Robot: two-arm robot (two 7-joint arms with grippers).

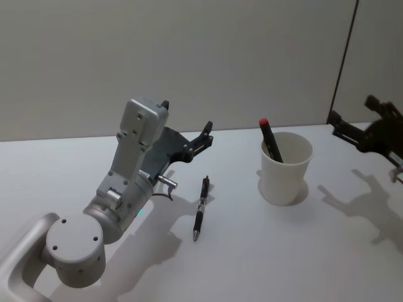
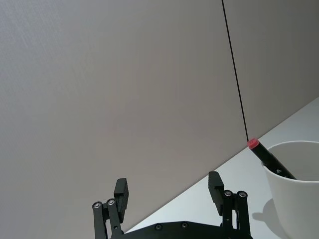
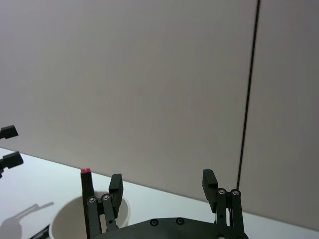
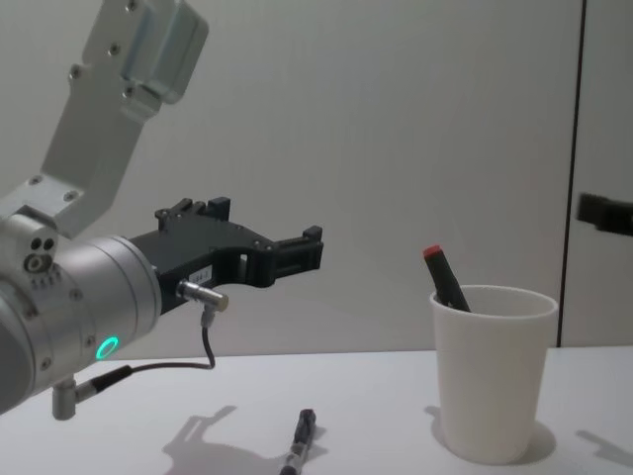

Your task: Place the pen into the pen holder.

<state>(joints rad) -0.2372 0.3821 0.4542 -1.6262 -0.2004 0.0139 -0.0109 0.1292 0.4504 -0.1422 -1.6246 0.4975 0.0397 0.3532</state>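
Pen (image 1: 201, 216): slim, black, silver tip, lying flat on white table (image 1: 252, 264), lower ctr of head view. Tip points toward btm edge, clip end toward top. Pen holder (image 1: 284, 179): plain white paper cup w/ rolled rim, upright, right of ctr, well apart from pen. Inside it, black marker (image 1: 271, 141) w/ red cap leans against rim's left side.

Readable text: none | sticker (image 4: 202, 272) on left hand (image 1: 187, 116): white, print too small to read | red-capped marker (image 2: 271, 162) in cup (image 2: 299, 199): tiny white mark, perhaps a logo, illegible | pen (image 1: 201, 206) on desk (image 1: 315, 258): pale barrel markings, illegible
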